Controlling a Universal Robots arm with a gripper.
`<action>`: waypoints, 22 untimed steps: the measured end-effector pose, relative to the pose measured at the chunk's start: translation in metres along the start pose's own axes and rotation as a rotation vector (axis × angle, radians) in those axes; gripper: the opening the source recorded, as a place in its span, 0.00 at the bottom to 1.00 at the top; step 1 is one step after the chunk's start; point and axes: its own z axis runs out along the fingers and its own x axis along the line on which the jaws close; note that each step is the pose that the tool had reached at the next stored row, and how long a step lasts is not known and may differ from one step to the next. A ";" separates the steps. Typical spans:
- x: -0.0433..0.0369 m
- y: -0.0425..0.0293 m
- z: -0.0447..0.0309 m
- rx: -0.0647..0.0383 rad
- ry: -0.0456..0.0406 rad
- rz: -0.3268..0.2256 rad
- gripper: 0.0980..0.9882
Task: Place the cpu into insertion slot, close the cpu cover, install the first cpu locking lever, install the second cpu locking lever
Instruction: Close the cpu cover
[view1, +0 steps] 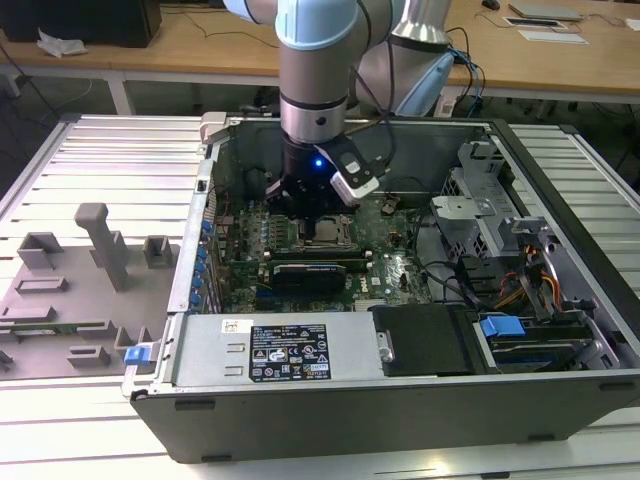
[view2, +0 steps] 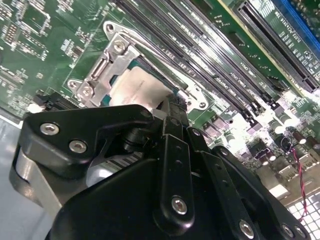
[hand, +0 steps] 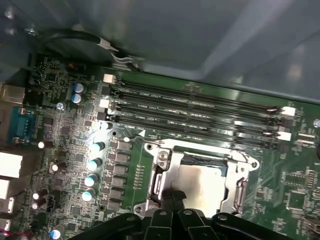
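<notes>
— The cpu (view1: 325, 232), where is it sitting? The arm is partly in the way (view1: 315, 80).

— In the exterior view it lies in its socket on the motherboard (view1: 395, 265), inside the open computer case (view1: 400, 400). The arm comes down almost straight from above, wrist vertical, and the gripper (view1: 318, 220) is right over the socket.

— And which way does it point?

— Flat, pale metal top facing up. It's square, so there's no long side to speak of, and its edges run along the board's edges.

— What about the second wrist view?

— The black gripper (view2: 170, 107) reaches down at one edge of the cpu (view2: 137, 90). The cpu cover (view2: 107, 70) lies flat round it, and the silver top shows through the open middle. The memory slots (view2: 210, 60) run just beside the socket, parallel to one of its sides.

— Are the fingers apart?

— Look at the first wrist view: the gripper (hand: 173, 195) has its two thin fingers drawn together, tips at the rim of the cpu cover (hand: 167, 175). Nothing is pinched between them. The cpu (hand: 200, 182) sits level inside the frame, and the memory slots (hand: 200, 107) lie alongside.
</notes>
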 end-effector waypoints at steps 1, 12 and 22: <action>0.0007 0.0001 0.0009 0.000 0.0000 0.000 0.01; -0.0025 -0.0005 0.0047 0.000 -0.0001 0.000 0.01; -0.0025 -0.0004 -0.0028 0.000 -0.0002 0.000 0.01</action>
